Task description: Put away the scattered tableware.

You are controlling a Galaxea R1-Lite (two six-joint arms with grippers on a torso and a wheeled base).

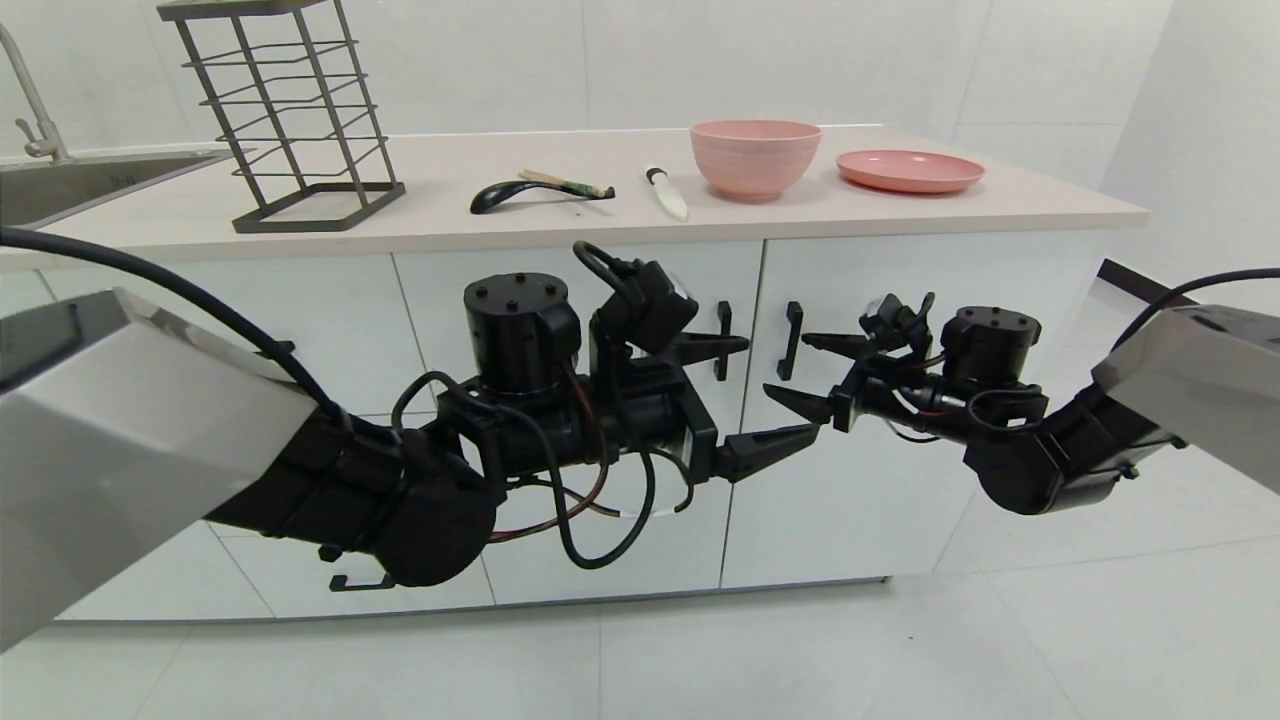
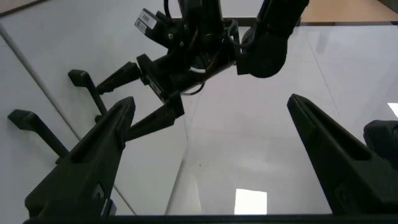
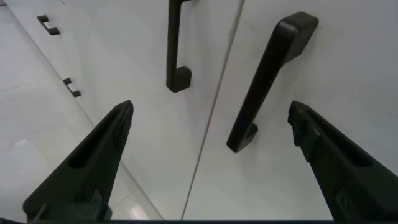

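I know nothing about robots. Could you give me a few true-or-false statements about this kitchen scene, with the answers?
1. The bowl stands on the counter beside the plate. True.
2. The left gripper holds the spoon. False: it is open and empty, below the counter by the cabinet doors; the spoon lies on the counter.
3. The rack is full of dishes. False: it holds nothing.
4. The right gripper is open, facing the door handles. True.
5. The knife lies between spoon and bowl. True.
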